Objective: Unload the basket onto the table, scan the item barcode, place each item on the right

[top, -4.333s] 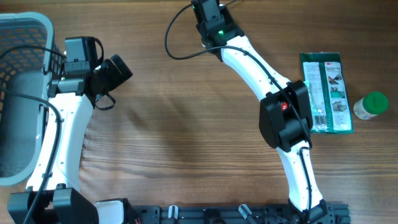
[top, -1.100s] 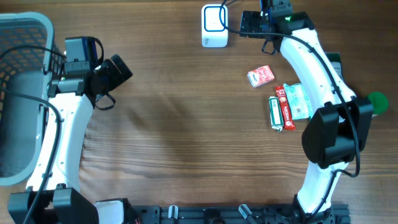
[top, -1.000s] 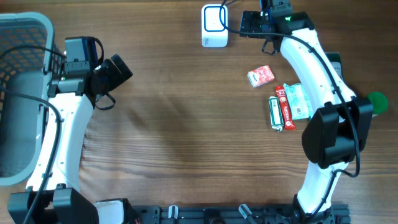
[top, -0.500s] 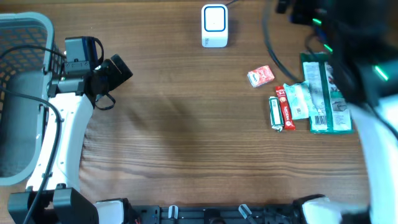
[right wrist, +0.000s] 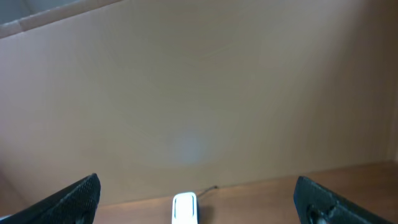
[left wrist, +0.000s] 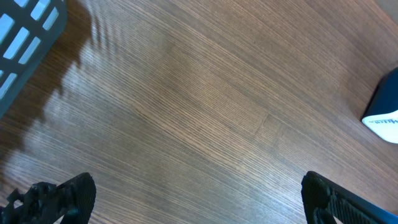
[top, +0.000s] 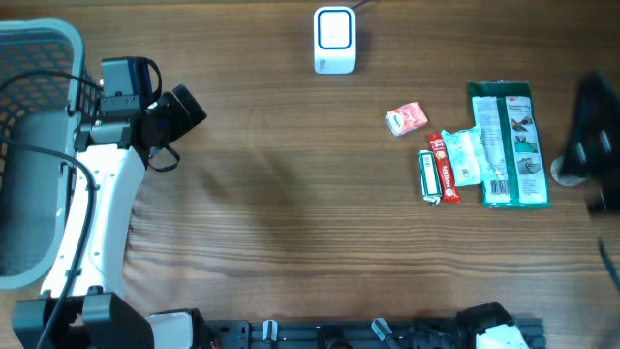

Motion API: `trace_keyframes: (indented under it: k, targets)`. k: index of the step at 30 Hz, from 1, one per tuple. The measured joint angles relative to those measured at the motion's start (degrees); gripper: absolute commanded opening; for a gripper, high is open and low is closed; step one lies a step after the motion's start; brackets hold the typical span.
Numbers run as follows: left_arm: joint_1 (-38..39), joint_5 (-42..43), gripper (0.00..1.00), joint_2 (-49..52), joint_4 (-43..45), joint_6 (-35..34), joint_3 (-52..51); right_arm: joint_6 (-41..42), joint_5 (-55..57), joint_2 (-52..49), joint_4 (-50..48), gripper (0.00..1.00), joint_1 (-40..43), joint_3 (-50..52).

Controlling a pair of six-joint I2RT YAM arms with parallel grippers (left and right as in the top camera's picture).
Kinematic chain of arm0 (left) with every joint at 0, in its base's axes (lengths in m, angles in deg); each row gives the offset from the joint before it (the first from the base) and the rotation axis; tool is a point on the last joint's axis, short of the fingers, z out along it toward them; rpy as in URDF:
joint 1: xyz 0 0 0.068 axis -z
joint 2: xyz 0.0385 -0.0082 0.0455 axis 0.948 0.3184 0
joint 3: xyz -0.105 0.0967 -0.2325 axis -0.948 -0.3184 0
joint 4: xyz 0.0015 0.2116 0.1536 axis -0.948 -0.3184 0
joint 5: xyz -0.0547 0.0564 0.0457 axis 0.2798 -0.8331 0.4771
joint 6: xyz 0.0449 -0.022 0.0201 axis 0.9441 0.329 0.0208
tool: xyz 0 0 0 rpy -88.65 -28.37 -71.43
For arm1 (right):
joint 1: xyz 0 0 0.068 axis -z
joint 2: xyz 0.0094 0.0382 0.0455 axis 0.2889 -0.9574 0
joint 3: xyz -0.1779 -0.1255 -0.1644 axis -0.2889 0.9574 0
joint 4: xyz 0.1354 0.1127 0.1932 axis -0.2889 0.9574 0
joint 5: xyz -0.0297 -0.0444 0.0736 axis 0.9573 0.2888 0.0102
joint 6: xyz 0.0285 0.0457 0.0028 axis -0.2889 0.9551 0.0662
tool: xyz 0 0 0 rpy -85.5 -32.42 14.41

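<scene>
Several items lie at the table's right: a small red packet, a pale green sachet, thin green and red sticks and a large green package with a barcode label. The white scanner stands at the back centre; the right wrist view shows it far off. My right gripper is open and empty, raised and facing a brown wall; overhead, its arm is a dark blur at the right edge. Also open and empty, my left gripper hangs over bare wood at the left.
A grey basket stands at the far left edge, its corner showing in the left wrist view. A blue-and-white edge of the scanner shows at that view's right border. A cable runs back from the scanner.
The right arm has swung from beside the scanner at the back to the table's right edge, uncovering the items. The left arm has not moved.
</scene>
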Motion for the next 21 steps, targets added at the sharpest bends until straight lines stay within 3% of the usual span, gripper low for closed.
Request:
trace_keyframes:
  k: [4,12,19,21]
  targets:
    - [0.0,0.0,1.00,0.0,-0.2,0.0,0.0,1.9,0.0,9.6,8.5,1.00,0.0,1.0]
    - [0.0,0.0,1.00,0.0,0.0,0.0,0.0,2.6,0.3,26.9,4.2,1.00,0.6,19.6]
    - [0.0,0.0,1.00,0.0,0.0,0.0,0.0,3.0,0.5,41.5,-22.7,1.00,0.7,49.0]
    - [0.0,0.0,1.00,0.0,0.0,0.0,0.0,3.0,0.5,44.4,-34.2,1.00,0.7,57.5]
